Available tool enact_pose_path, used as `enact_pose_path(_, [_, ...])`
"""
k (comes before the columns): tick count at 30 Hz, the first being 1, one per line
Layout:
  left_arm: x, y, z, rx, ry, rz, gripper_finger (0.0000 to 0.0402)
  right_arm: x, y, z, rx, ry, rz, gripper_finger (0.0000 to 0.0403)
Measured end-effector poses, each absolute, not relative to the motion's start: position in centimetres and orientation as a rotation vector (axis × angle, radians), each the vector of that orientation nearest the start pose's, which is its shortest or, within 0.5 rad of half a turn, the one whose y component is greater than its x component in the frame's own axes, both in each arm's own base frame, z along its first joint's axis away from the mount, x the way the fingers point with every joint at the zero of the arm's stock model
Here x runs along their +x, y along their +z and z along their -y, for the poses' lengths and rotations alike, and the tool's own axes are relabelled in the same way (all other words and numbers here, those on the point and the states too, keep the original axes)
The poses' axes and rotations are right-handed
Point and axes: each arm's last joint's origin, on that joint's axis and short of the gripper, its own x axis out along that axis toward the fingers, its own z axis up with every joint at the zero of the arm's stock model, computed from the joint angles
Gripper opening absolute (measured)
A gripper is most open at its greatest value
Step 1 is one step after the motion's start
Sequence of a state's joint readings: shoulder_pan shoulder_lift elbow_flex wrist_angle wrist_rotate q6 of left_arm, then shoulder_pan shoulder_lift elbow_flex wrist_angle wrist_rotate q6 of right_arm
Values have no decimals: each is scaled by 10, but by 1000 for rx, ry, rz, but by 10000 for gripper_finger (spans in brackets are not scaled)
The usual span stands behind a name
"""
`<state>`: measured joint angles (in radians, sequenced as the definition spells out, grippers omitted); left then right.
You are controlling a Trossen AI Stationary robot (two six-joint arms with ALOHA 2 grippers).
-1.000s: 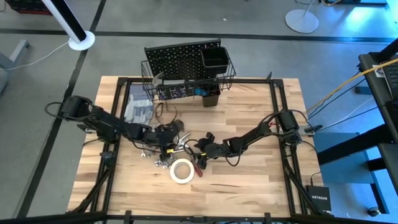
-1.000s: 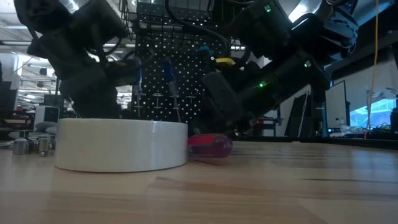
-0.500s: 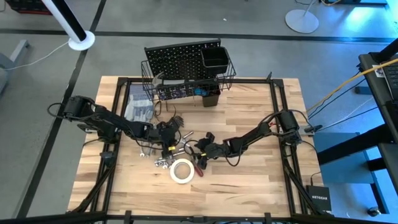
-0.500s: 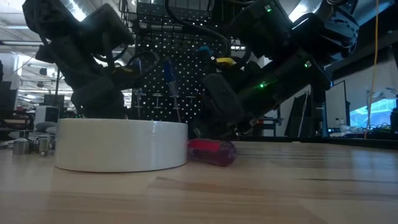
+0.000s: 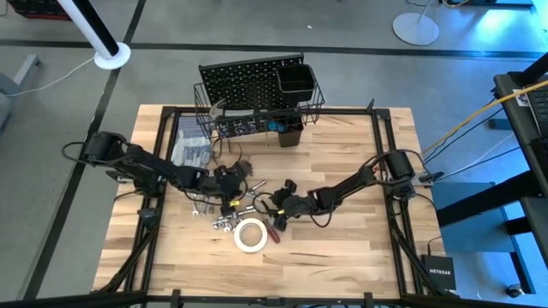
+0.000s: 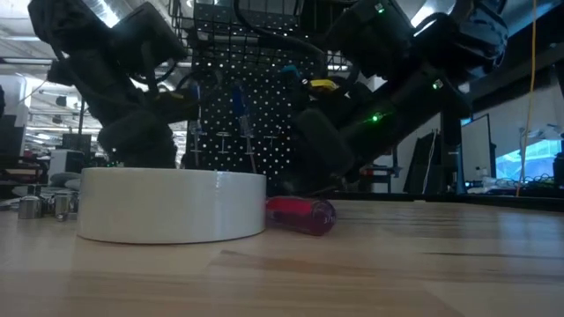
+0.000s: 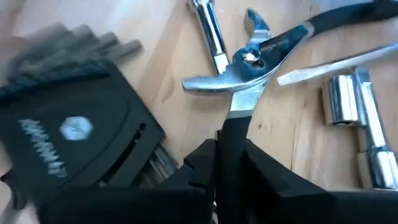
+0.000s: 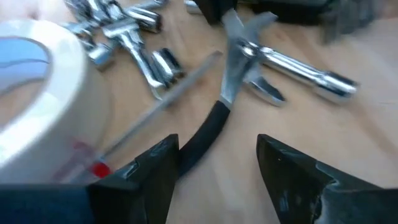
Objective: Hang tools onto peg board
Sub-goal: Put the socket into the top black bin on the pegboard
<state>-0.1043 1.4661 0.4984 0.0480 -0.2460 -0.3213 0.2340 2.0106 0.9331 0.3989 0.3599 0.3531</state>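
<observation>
Silver pliers with black handles lie flat on the table among wrenches and sockets. My left gripper is shut on one of their handles. My right gripper is open, its fingers standing on either side of the other handle. A white tape roll and a red-handled screwdriver lie near the front. The black peg board stands at the far edge with a wire basket and a cup. My left gripper pinches one black handle of the pliers between its two fingers, below the pivot. The fingers slant down from the table's left and run along the handle. The pliers rest on the table with their jaws pointing away from the gripper.
A black hex-key holder lies close beside my left gripper. Grey gloves lie at the far left. The screwdriver's shaft runs between the tape roll and the pliers. Bare wood spreads along the near edge and at the right.
In the low view the red screwdriver handle has turned a little on the table, so that its end now faces more toward the near edge.
</observation>
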Motion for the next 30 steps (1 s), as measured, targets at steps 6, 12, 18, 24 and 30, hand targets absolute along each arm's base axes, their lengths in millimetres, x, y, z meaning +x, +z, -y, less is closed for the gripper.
enact_pose_path(6, [237,138,17,-132,332,-783,64,354,116,-72,69,-303,-695,220])
enact_pose_path(12, [237,146,16,-131,354,-727,40,349,138,-72,85,-285,-678,220])
enact_pose_path(18, [241,151,22,-82,355,-654,41,342,151,-72,85,-261,-714,220])
enact_pose_path(24, [241,152,27,-30,332,-656,39,329,174,-75,69,-294,-654,220])
enact_pose_path(30, [235,144,27,-24,310,-761,65,324,161,-74,90,-291,-668,220])
